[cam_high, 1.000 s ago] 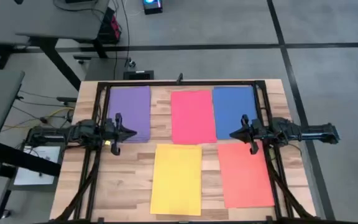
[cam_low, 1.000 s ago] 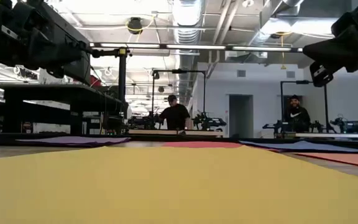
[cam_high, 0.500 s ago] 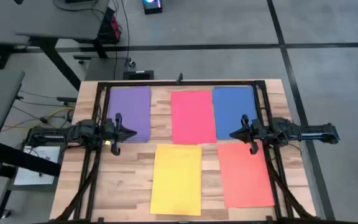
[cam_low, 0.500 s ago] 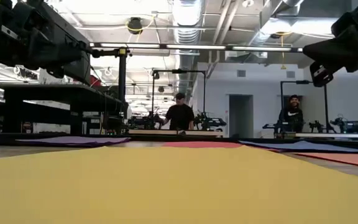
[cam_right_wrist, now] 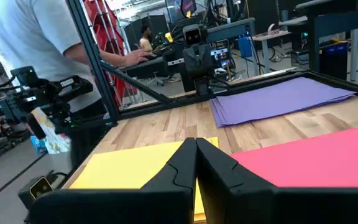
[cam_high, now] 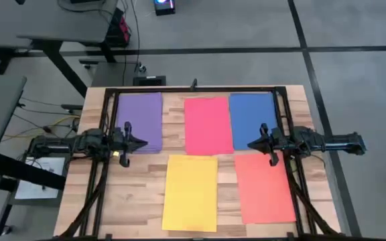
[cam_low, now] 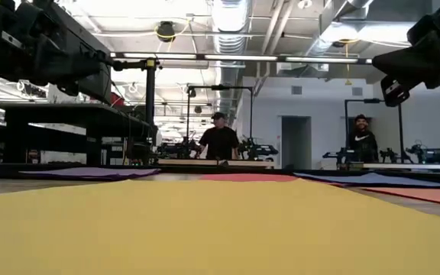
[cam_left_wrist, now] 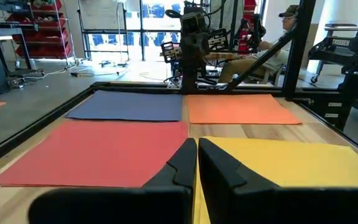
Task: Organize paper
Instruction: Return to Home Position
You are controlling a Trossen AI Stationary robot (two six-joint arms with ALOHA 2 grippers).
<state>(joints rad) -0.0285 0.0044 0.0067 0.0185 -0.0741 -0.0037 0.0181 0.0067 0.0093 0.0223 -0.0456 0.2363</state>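
A: From above, where are the arms?
B: The left end effector (cam_high: 141,143) hangs over the near end of the purple paper (cam_high: 139,120), and the right end effector (cam_high: 251,144) over the near end of the blue paper (cam_high: 252,119). The red paper (cam_high: 208,125) lies between the two. The yellow paper (cam_high: 190,193) and orange paper (cam_high: 264,189) lie on the bench (cam_high: 146,194) nearer than both tips, apart from each other.
A: And level with the bench?
B: Both arms are well up off the sheets, and every pile lies flat. A person (cam_low: 220,143) stands in the room behind.
A: The left wrist?
B: Its fingers (cam_left_wrist: 182,167) are pressed together, clenched on nothing. Red and yellow lie just ahead, blue and orange beyond.
A: The right wrist?
B: Likewise clenched and empty, with yellow and red ahead and purple beyond.
A: How would the sheets handle?
B: Light and limp, I'd judge, and likely to slip over one another. Flat on wood there's little to pinch, so I'd press near a short edge and drag, or lift a corner.
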